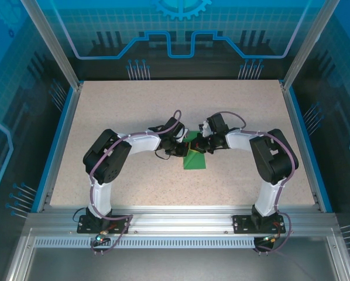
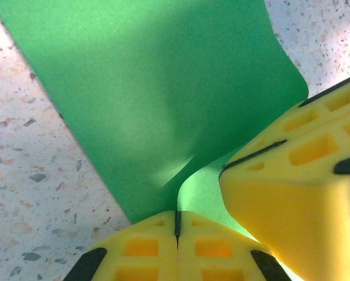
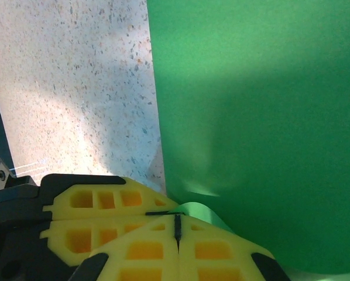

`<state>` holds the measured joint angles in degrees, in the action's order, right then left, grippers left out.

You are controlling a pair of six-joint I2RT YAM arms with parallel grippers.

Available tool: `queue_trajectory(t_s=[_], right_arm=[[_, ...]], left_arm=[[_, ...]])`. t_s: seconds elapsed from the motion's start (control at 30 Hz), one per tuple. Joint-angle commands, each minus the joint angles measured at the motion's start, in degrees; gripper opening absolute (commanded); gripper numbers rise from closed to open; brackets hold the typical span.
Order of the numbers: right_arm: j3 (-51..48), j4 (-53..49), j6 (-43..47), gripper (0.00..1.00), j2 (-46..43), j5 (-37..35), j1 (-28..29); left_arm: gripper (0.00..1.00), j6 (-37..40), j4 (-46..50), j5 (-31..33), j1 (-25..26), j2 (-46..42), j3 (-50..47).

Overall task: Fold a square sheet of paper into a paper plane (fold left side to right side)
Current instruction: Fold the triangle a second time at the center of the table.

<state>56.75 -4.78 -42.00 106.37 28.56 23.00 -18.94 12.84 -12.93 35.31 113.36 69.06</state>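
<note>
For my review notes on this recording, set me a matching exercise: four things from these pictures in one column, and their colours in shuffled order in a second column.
Column A
1. square sheet of paper
2. left gripper's fingers
3. tabletop
4. left arm's elbow housing

Column B
a. speckled beige
b. black
c. bright green
d. yellow

Pairs: 1-c, 2-d, 3-a, 4-b
</note>
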Motion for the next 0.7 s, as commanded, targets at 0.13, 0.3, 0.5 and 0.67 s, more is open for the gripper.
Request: queue_trajectory(t_s=[0.13,0.3,0.5,0.67], right_arm=[[1.3,-5.7,3.5,0.00,1.4,-2.3,1.0],[1.1,-7.1,4.6,0.00,1.0,-3.9,1.1],[1.0,-8.8,5.7,0.00,1.0,-5.7,1.0],[0.4,-9.8,6.0,0.00,0.7,-6.9,0.7]], left_arm=[[0.02,1.9,3.4,-0.2,0.6,2.3,0.9],[0.02,2.0,3.6,-0.2,0.6,2.3,0.9],[0.02,2.0,3.7,-0.2,0.6,2.3,0.9],[0.02,2.1,3.7,-0.1,0.7,2.3,0.8]])
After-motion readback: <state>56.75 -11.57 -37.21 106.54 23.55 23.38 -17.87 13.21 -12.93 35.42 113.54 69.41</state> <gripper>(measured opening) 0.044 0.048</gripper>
